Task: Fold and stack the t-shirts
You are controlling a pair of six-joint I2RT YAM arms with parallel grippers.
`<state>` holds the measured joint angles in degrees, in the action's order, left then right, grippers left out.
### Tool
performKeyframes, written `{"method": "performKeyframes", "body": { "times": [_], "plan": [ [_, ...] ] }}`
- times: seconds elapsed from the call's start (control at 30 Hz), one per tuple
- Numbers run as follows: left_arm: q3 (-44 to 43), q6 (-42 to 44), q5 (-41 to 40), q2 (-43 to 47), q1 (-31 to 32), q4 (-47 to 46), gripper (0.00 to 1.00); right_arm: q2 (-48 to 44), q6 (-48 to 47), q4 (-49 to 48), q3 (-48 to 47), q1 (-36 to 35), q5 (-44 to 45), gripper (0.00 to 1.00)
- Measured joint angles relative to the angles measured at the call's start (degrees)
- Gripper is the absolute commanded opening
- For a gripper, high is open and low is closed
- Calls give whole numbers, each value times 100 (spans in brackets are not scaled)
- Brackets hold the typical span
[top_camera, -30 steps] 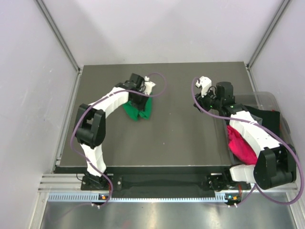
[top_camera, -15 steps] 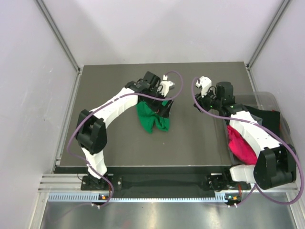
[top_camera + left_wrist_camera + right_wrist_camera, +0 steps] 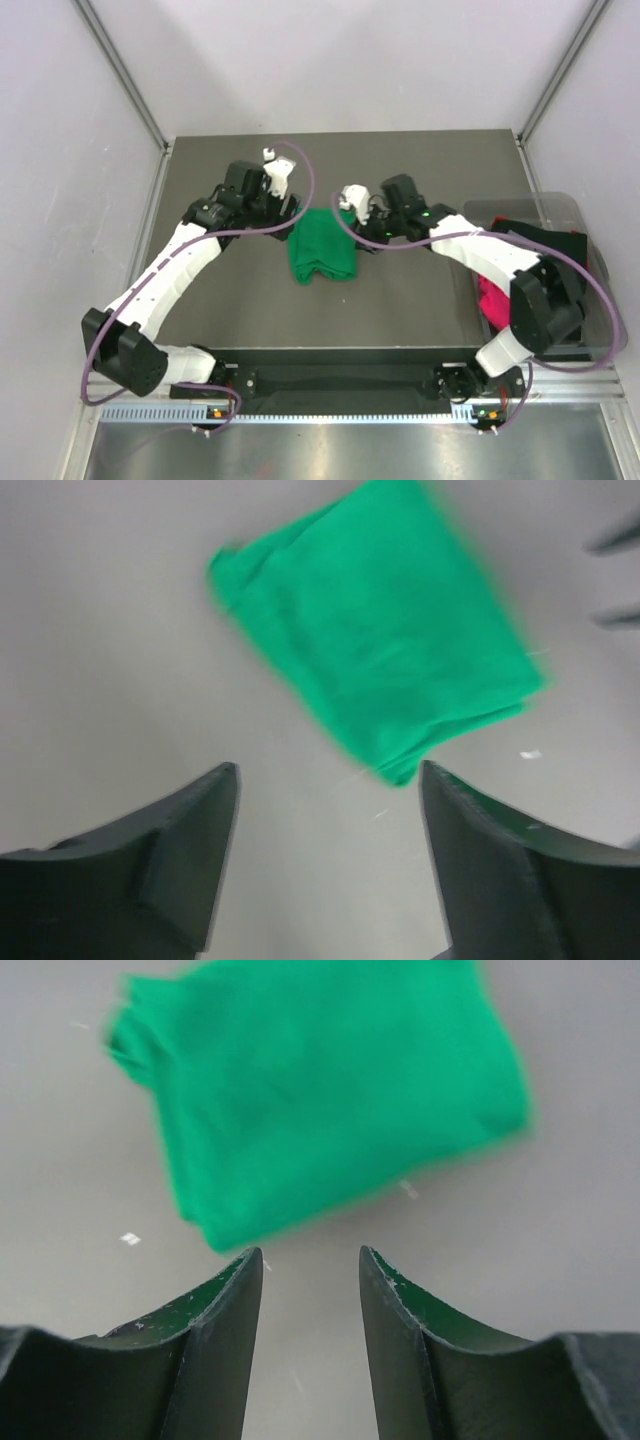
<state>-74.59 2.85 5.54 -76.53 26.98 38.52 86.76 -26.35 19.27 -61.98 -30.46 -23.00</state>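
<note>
A bright green t-shirt (image 3: 322,247) lies folded in a flat rectangle at the middle of the dark table (image 3: 420,290). My left gripper (image 3: 284,211) hovers just off its upper left corner, open and empty. In the left wrist view the green t-shirt (image 3: 375,630) lies ahead of the left gripper (image 3: 328,770), apart from it. My right gripper (image 3: 361,227) stands at the shirt's upper right edge, open and empty. In the right wrist view the right gripper (image 3: 311,1255) sits just short of the green t-shirt (image 3: 320,1090). A magenta-pink t-shirt (image 3: 493,300) and a black one (image 3: 552,246) lie at the right.
A clear plastic bin (image 3: 556,207) at the table's right edge holds the pink and black shirts, partly under the right arm. Purple cables loop off both wrists. Metal frame posts and pale walls close in the table on three sides.
The left gripper opened, let the green shirt drop flat, and drew back to the left. The right arm swung left from the bin side to the shirt's right edge.
</note>
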Motion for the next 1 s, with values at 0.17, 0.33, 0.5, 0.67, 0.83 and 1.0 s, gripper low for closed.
{"method": "performKeyframes", "body": {
  "times": [0.17, 0.33, 0.5, 0.67, 0.83, 1.0],
  "plan": [
    [673, -20, -238, 92, -949, -17, 75, 669, -140, 219, -658, -717, 2, 44],
    [1038, -20, -184, 48, -1825, -42, 74, 1281, -216, 337, -1292, -1141, 210, 43],
    [1408, -20, -85, 48, -2085, -48, 73, 1851, -262, 485, -1834, -1488, 271, 42],
    [1412, -50, 46, 39, -2435, -107, 73, 2205, -310, 699, -2100, -1749, 319, 40],
    [1412, -129, 173, 28, -2651, -109, 73, 2411, -330, 844, -2184, -1797, 350, 27],
    [1412, -149, 264, 28, -2837, -118, 72, 2498, -376, 925, -2249, -1797, 501, 0]
  ]
}}
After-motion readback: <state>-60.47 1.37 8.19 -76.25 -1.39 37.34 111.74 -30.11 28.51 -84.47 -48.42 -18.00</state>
